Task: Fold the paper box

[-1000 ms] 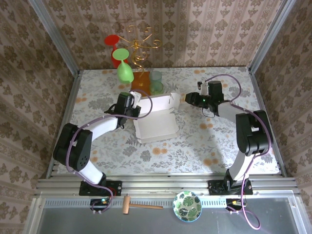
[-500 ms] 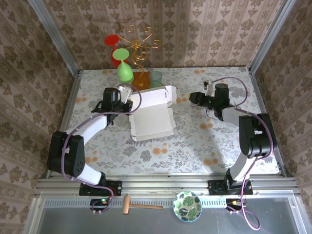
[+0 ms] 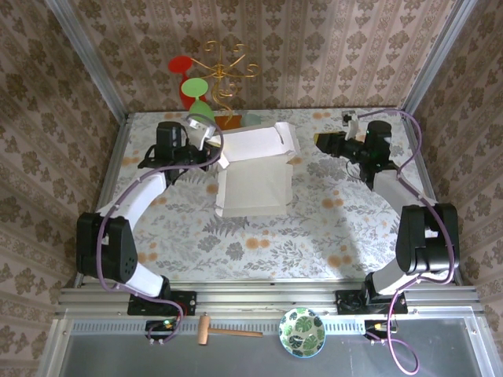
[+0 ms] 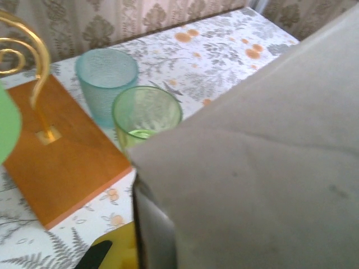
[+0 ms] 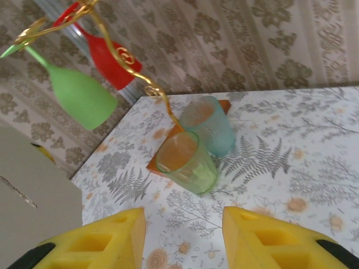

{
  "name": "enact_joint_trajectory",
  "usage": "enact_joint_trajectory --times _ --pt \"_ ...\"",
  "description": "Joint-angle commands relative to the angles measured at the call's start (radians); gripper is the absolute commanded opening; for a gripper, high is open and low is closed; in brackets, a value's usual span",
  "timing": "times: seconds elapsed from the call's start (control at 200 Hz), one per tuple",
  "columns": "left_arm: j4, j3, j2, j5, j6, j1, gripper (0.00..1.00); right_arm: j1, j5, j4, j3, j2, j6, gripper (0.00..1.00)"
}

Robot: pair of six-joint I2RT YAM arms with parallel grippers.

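Observation:
The paper box, pale beige cardboard, is held up above the middle of the table by its back flap. My left gripper is at the flap's left end and is shut on the cardboard. In the left wrist view the paper box covers the jaws, and one yellow finger pad shows at the bottom. My right gripper hovers to the right of the box, apart from it. Its yellow fingers stand open around bare table, and the right gripper holds nothing. The box's edge shows at the left of that view.
A gold stand on an orange wooden base stands behind the box, with a red glass and a green glass hanging from it. A blue cup and a green cup stand beside it. A bowl and a mallet lie off the table's near rail.
The left arm swung back and up, carrying the box's flap up and the box farther back. The right gripper drew away to the right and opened wider.

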Motion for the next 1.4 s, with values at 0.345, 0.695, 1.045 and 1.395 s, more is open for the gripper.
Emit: enact_joint_trajectory --times 0.345,0.695,1.045,1.395 --pt "-0.110 0.085 0.043 0.146 0.036 0.011 0.00 0.105 -0.087 -0.291 0.097 -0.134 -0.272 0.41" --pt "-0.123 0.079 0.038 0.158 0.036 0.011 0.00 0.124 -0.080 -0.314 0.086 -0.200 -0.306 0.41" --pt "-0.124 0.083 0.031 0.160 0.033 0.007 0.00 0.164 -0.080 -0.351 0.110 -0.196 -0.332 0.40" --pt "-0.131 0.081 0.018 0.154 0.040 -0.001 0.00 0.193 -0.051 -0.378 0.151 -0.165 -0.378 0.42"
